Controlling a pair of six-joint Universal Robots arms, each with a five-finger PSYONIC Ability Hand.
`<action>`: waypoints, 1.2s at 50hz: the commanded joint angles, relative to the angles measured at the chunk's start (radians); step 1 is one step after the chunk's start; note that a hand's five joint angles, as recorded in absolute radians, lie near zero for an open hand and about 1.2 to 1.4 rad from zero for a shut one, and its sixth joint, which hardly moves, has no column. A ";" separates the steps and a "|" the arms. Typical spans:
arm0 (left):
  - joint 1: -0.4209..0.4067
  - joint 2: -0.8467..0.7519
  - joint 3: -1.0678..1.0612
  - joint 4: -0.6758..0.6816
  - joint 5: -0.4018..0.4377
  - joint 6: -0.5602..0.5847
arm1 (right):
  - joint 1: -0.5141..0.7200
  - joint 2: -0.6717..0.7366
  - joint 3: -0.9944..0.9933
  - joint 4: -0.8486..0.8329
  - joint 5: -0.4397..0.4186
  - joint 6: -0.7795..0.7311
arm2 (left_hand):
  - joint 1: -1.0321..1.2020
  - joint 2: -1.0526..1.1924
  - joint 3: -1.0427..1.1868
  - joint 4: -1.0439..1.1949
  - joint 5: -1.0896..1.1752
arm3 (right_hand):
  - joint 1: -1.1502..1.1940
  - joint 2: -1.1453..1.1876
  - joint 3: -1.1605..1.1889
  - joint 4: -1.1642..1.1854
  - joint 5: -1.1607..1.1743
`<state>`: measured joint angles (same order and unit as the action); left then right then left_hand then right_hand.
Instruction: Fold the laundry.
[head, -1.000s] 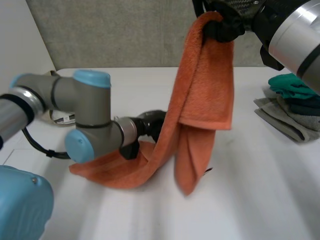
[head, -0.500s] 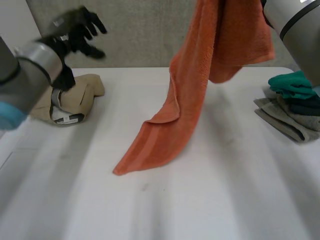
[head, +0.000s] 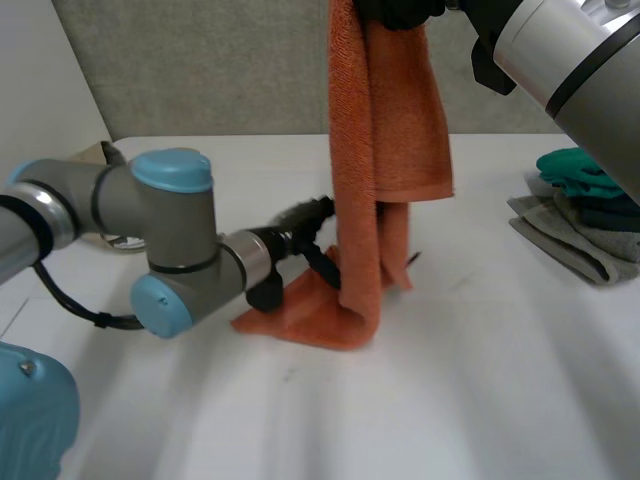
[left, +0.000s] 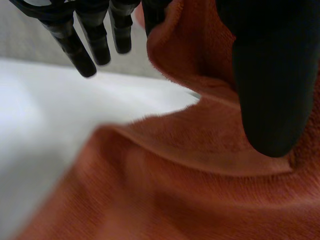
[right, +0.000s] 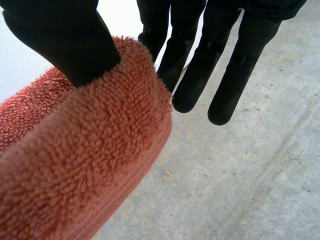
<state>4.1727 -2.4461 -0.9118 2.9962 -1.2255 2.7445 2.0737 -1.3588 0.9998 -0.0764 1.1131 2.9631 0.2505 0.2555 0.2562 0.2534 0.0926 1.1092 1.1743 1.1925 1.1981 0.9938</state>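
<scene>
Orange towel — in R hand; aloft

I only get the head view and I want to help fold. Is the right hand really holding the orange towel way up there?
Observer: Yes. In the right wrist view the right hand pinches a thick fold of the orange towel between its thumb and its straight fingers.
Operator: What about the left hand, down by the table?
Observer: The left wrist view shows the left hand with its thumb lying on the orange towel. Its fingers are straight and point past the cloth's edge over the white table.
</scene>
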 joint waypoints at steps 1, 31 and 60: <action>-0.008 0.036 -0.061 -0.022 0.066 -0.088 | -0.026 0.020 0.000 -0.008 -0.001 -0.032 | 0.766 0.761 0.760 0.763 0.749 | 0.287 0.222 0.204 0.198 0.228; 0.282 0.538 -0.085 0.219 -0.278 0.173 | -0.102 0.156 -0.051 -0.213 0.258 -0.156 | 1.146 1.141 1.140 1.143 1.129 | 0.287 0.222 0.204 0.198 0.228; 0.423 0.496 -0.800 0.185 -0.054 0.623 | -0.152 0.238 0.500 0.200 0.312 -0.300 | 1.146 1.141 1.140 1.143 1.129 | -0.738 -0.803 -0.821 -0.826 -0.797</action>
<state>4.5832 -1.9444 -1.7298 3.2022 -1.2767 3.3600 1.9167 -1.0722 1.5277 0.0060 1.3512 2.4873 1.1679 1.1985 1.1878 1.1956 0.9833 0.5109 0.5236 0.5305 0.5308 0.3423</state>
